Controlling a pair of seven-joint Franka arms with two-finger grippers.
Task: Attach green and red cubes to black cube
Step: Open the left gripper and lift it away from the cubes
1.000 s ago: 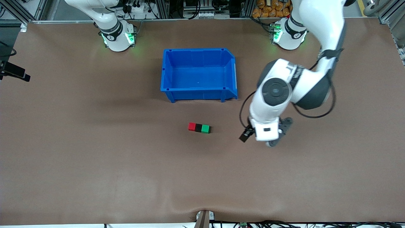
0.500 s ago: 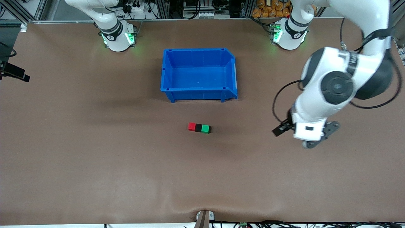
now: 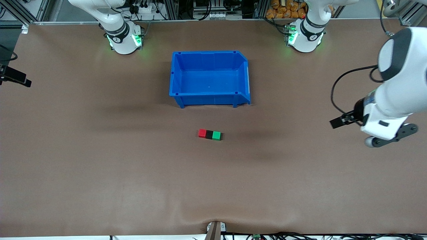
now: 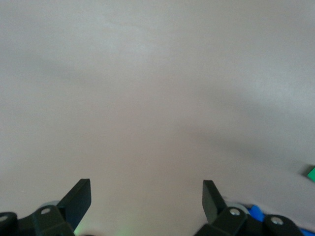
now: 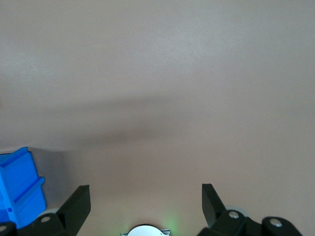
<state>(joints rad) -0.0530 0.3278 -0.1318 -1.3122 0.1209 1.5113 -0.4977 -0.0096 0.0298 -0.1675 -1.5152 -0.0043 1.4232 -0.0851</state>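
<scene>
The red cube, black cube and green cube lie touching in one row on the brown table, black in the middle, nearer the front camera than the blue bin. My left gripper is open and empty over bare table, well off toward the left arm's end; its fingers show in the front view. The green cube just shows at the edge of the left wrist view. My right gripper is open and empty above bare table near its own base; the front view just shows it at the edge.
An empty blue bin stands in the middle of the table between the two bases; a corner of the bin shows in the right wrist view. The right arm's base and the left arm's base stand along the table's edge.
The left arm has swung from beside the cube row out toward the left arm's end of the table, gripper still open. The three cubes have not moved.
</scene>
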